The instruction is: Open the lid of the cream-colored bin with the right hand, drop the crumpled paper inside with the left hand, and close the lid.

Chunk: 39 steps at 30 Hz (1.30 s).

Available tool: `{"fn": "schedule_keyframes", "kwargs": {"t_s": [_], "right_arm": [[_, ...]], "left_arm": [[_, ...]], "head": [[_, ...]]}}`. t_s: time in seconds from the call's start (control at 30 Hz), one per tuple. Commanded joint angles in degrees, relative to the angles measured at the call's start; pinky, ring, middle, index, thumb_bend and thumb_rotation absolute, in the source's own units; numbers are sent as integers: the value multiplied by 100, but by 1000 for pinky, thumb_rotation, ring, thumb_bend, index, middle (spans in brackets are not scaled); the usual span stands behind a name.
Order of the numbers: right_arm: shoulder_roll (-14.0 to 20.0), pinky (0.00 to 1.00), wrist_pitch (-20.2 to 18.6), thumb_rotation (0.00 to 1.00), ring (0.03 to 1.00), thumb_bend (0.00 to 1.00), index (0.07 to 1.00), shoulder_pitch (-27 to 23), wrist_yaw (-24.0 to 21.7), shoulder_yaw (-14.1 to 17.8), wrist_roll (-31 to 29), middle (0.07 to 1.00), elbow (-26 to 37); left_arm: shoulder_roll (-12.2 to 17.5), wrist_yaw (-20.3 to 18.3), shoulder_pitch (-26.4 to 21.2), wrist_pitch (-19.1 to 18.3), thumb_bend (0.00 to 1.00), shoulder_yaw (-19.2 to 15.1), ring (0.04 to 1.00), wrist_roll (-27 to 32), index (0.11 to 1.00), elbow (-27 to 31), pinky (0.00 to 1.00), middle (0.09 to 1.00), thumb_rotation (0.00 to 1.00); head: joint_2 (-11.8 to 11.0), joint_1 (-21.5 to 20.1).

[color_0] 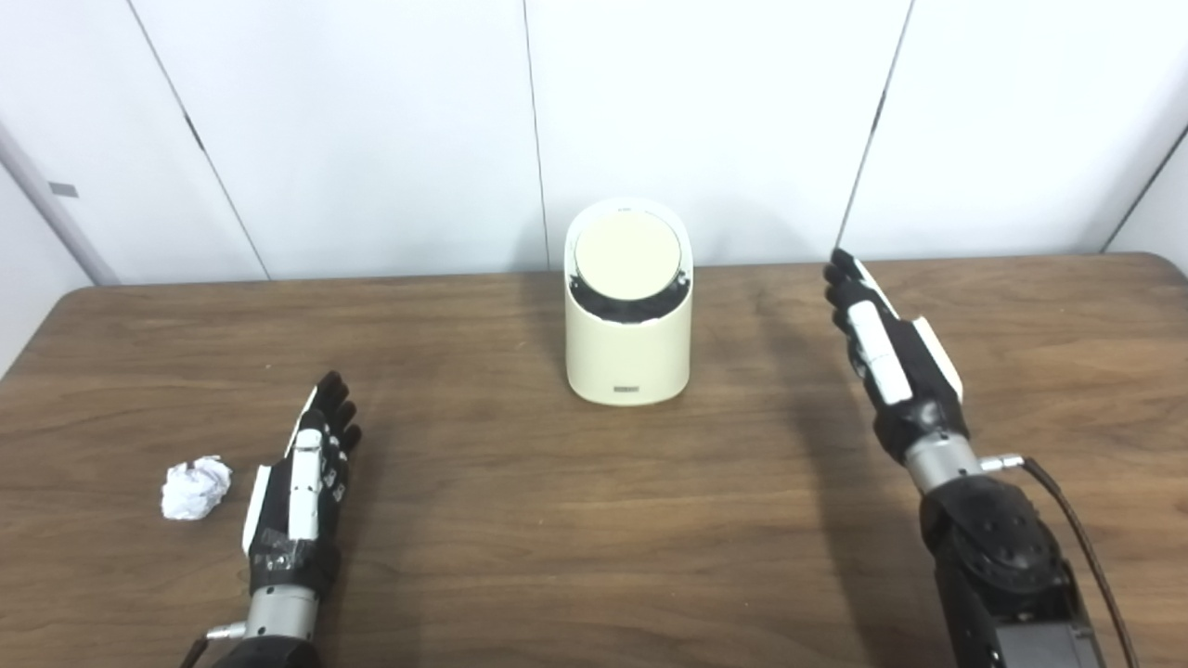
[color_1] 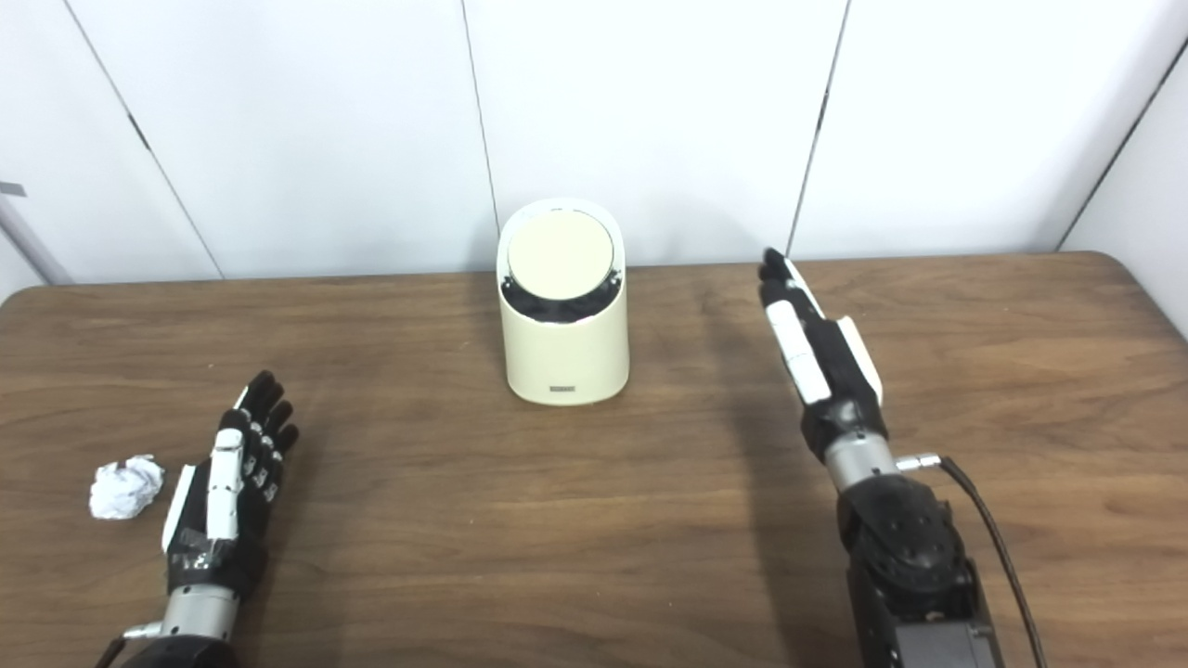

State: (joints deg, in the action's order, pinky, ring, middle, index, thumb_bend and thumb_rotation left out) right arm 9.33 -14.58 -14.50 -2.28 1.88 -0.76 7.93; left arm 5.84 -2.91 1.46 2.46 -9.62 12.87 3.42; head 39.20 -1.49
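Observation:
A cream-colored bin [color_0: 628, 343] stands at the middle back of the wooden table; its round lid [color_0: 627, 259] lies shut on the slanted top. A crumpled white paper ball [color_0: 195, 487] rests on the table at the front left. My left hand [color_0: 302, 482] lies just right of the paper, open and flat, not touching it. Well to the right of the bin, my right hand [color_0: 882, 348] is raised above the table, open with fingers stretched forward, holding nothing.
The brown table [color_0: 575, 520] has a rounded back right corner and ends against white wall panels [color_0: 371, 130] right behind the bin. A black cable [color_0: 1077, 533] runs from the right wrist down the forearm.

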Motion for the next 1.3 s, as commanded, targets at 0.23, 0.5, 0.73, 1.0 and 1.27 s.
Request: {"fn": "schedule_keyframes", "kwargs": {"t_s": [0.23,0.5,0.73,1.0,1.27], "right_arm": [[300,1000,-158,864,985,646,961,-835,-243,-222,335,980,154],[411,956,-328,847,978,583,967,-1338,-229,-527,924,977,-36],[510,907,-398,763,943,584,948,-1707,-298,-837,1553,961,-153],[430,870,-521,745,929,622,937,-2091,-352,-959,1828,957,-494],[365,834,-602,646,924,671,951,-2480,-433,-1152,2082,959,-846]], "left_arm": [[17,-27,-59,147,482,48,987,-89,975,-103,1000,979,941],[-11,9,-49,171,490,41,986,-108,967,-144,1000,971,927],[-37,0,-29,130,494,69,994,-137,983,-101,1000,977,938],[-86,17,-54,179,468,64,990,-129,981,-159,1000,973,933],[-110,28,-80,243,468,90,993,-194,987,-218,1000,980,956]], "head": [[-23,-2],[-59,-14],[-39,-8],[-55,-17],[-74,-12]]}}
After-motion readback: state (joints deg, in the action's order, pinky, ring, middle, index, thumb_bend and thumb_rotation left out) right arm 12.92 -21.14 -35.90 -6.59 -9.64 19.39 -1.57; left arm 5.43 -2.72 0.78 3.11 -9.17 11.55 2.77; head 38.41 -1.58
